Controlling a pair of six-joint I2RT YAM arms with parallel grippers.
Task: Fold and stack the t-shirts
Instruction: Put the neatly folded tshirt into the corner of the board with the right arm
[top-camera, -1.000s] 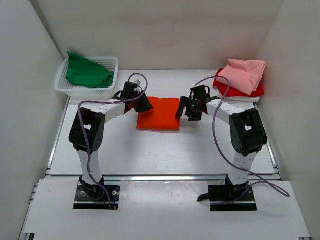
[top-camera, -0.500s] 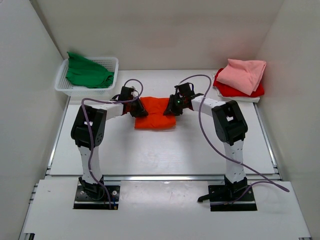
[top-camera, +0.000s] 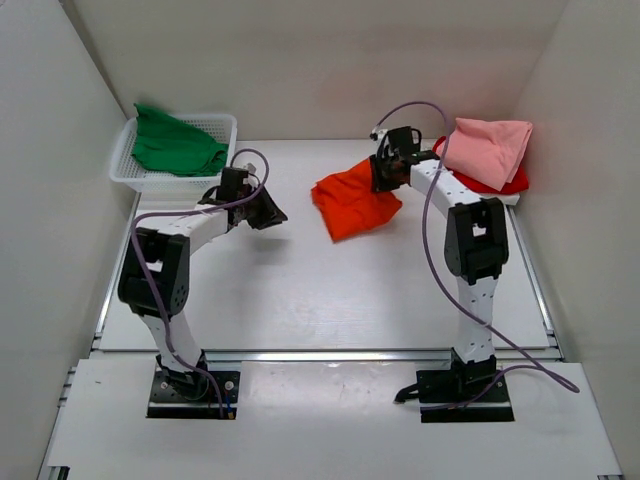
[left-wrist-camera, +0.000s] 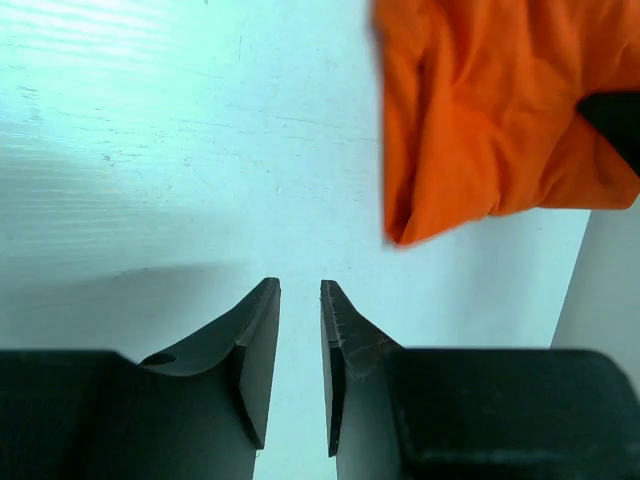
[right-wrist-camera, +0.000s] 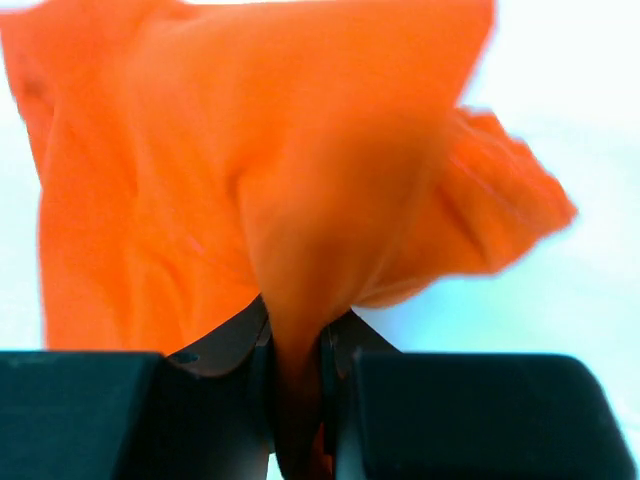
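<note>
1. Your right arm reaches out long toward the far edge of the white desk (top-camera: 300, 290), right of its middle, with the wrist close to the stack in the far right corner.
2. The right arm's fingers (right-wrist-camera: 345, 350) are clamped on a bunched fold of the bright orange cloth t-shirt (top-camera: 352, 203). In the right wrist view the cloth fills the slot between them and fans out above.
3. The orange t-shirt hangs crumpled from that grip and droops toward the desk's middle. You cannot tell whether its lower edge touches the desk.
4. Your left arm is bent low over the left half of the desk, its wrist pointing toward the orange t-shirt.
5. The left arm's fingers (left-wrist-camera: 255, 340) stand a narrow gap apart with nothing between them, clear of the cloth.
6. The green t-shirt (top-camera: 175, 145) lies heaped in the white plastic mesh basket (top-camera: 228, 124) in the far left corner.
7. The folded pale pink t-shirt (top-camera: 490, 148) lies on top of the red t-shirt (top-camera: 480, 184) in the far right corner.
</note>
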